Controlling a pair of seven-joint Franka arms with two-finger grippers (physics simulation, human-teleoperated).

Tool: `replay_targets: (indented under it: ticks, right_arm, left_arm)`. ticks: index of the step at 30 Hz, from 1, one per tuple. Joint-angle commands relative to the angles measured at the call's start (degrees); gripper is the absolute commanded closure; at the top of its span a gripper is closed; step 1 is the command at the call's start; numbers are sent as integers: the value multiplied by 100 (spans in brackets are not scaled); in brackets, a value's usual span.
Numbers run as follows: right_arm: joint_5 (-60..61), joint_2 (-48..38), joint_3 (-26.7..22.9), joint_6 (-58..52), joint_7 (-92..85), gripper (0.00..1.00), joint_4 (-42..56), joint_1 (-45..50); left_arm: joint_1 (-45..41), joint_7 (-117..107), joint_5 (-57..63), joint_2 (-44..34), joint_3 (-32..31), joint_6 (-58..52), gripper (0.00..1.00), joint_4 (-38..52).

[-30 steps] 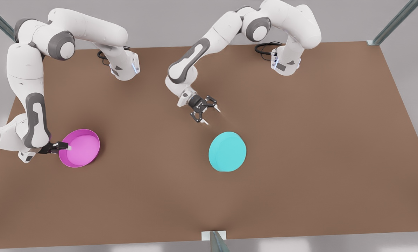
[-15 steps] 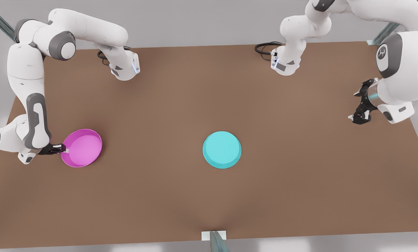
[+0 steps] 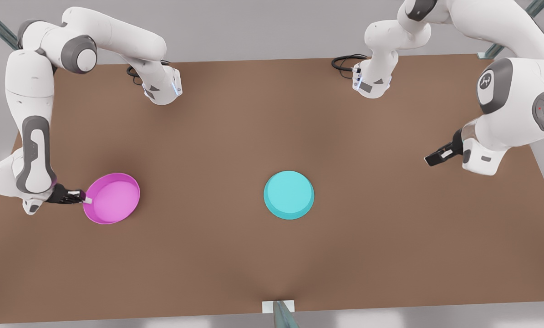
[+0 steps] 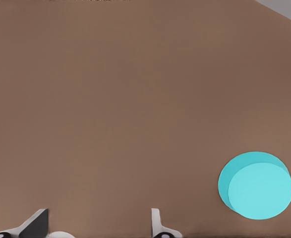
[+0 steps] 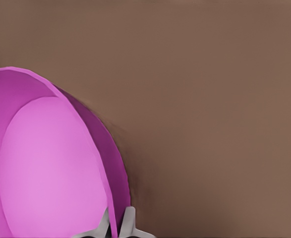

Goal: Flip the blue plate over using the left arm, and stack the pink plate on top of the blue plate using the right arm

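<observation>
The blue plate lies upside down, base up, at the middle of the brown table; it also sits far off in the left wrist view. My left gripper hangs open and holds nothing near the table's edge at the front view's right, well away from that plate; its fingers stand apart. The pink plate is open side up at the front view's left, slightly tilted. My right gripper is shut on its rim, and both fingertips pinch that rim beside the pink plate's wall.
Both arm bases stand along the table's far edge, each with a black cable. A small white bracket sits on the near edge. Bare table lies between the two plates.
The left arm swung from above the blue plate out to the front view's right, and the plate settled flat, base up. The right gripper carried the pink plate a little toward the middle.
</observation>
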Motion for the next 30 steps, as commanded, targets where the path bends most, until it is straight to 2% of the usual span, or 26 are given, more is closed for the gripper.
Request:
replay_targets:
  ticks: [1, 3, 7, 10, 15, 18, 25, 26, 27, 30]
  right_arm:
    - [522, -51, 177, -310, -1010, 79, 31, 8]
    - [733, -60, 520, -301, -852, 79, 128, 113]
    - [724, -86, 1189, -275, 957, 79, 321, 683]
    - [724, -86, 1189, 15, 2742, 79, 567, 1905]
    - [645, 54, 1171, 1403, 5608, 79, 936, 3822]
    - [645, 204, 1171, 1668, 6320, 79, 1042, 4358]
    - [645, 450, 1171, 1668, 6672, 79, 1332, 4771]
    - [645, 503, 1171, 1668, 6672, 79, 1340, 4798]
    - [645, 512, 1180, 1668, 6672, 79, 1340, 4824]
    - [671, 591, 1189, 1729, 6681, 79, 1340, 4921]
  left_arm:
    - [12, 2820, -5, 0, 1, -101, 0, 31]
    - [12, 2829, -5, 17, 27, -92, 0, 13]
    - [12, 2776, 21, 26, 18, -84, 0, 22]
    - [12, 2784, 21, 17, 27, -75, 0, 31]
    - [3, 2837, 56, 17, 27, -75, 0, 31]
    - [-6, 2793, 82, -62, 18, -101, 0, -22]
    - [3, 2776, 443, -316, 106, -242, 0, -250]
    - [73, 2846, 443, -1212, 211, 416, 0, -1224]
    - [82, 2732, 417, -1696, 273, 1032, 0, -2008]
    - [73, 2600, 416, -1574, 273, 1006, 0, -1911]
